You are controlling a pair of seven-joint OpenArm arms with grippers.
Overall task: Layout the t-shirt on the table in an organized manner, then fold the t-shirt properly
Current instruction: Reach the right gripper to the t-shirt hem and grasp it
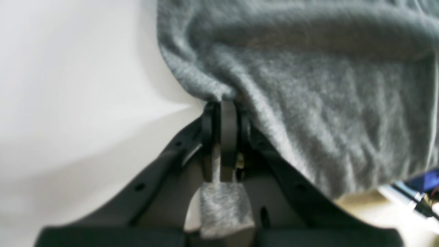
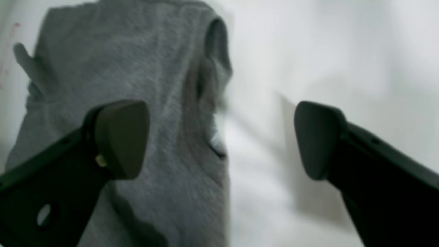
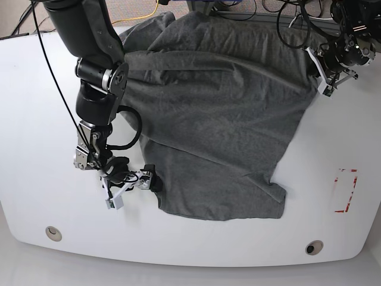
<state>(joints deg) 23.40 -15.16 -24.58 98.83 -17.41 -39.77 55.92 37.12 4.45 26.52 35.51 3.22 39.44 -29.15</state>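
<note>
T-shirt (image 3: pixel 220 119) lies spread but skewed across the far and middle part of the table (image 3: pixel 36 89), wrinkled, with its far edge bunched near the table's back rim and one corner reaching toward the front, near a red tape mark (image 3: pixel 345 190). It is not yet laid out square, so the layout step looks unfinished.

In the left wrist view, the left gripper (image 1: pixel 224 103) has its jaws pressed together on a pinch of grey cloth at the shirt's edge, and a strip of fabric shows between the fingers behind the tips. In the base view this arm sits at the shirt's far right side. The bite looks thin, only a small fold at the very edge, so a firm pull could let the cloth slip out, or stretch one corner while the bulk stays put.

The right gripper (image 2: pixel 221 137) has its fingers (image 2: pixel 120 137) wide apart, holding nothing. It hovers over the shirt's near-left edge, one finger above cloth and the other above bare table. If it closes there, it may catch only a single layer or miss the hem, and the view is too blurred to tell how many layers lie under it.

Another risk is uneven tension: with only one side gripped, dragging could twist the shirt further or pull its far edge off the back of the table. The right arm's cable (image 3: pixel 128 128) hangs close to the cloth and might snag it.
</note>
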